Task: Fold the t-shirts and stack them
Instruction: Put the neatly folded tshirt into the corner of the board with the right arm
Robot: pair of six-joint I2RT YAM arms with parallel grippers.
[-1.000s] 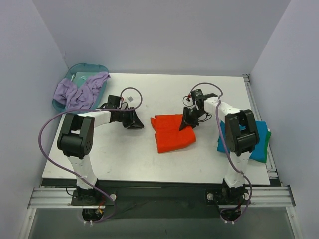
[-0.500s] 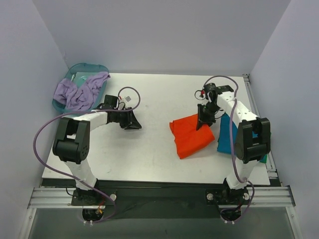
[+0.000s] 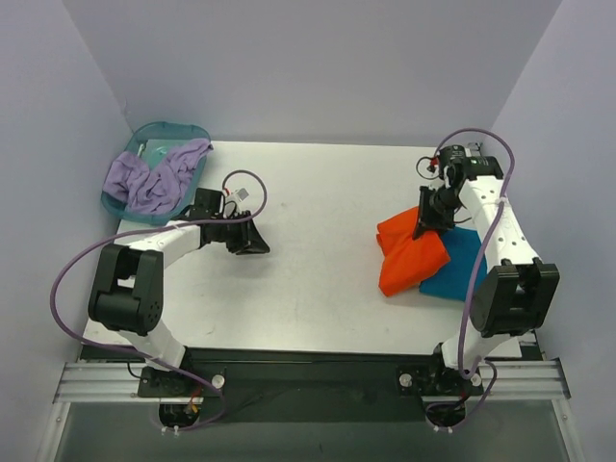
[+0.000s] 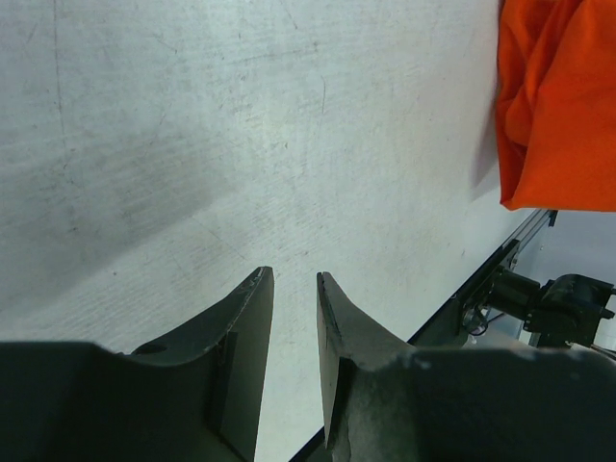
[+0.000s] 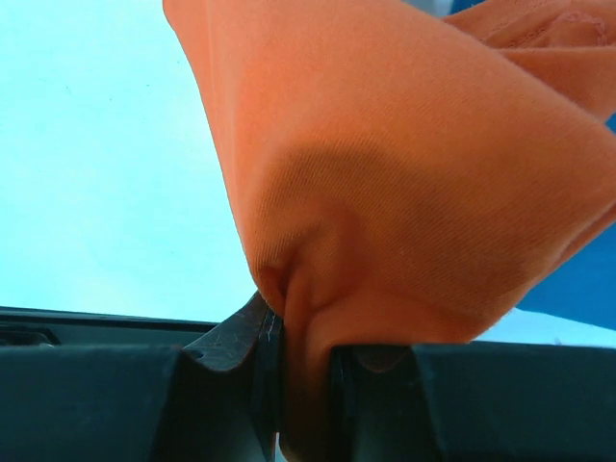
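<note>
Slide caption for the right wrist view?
Right claw pinching a fold of the orange shirt, teal shirt behind it.

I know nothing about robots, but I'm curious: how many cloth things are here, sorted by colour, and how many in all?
Orange-red t-shirt: 1
Teal-blue t-shirt: 1
Purple cloth heap in the basin: 1 (its single pieces cannot be told apart)
Green cloth under the teal-blue t-shirt: 1
Total: 4
</note>
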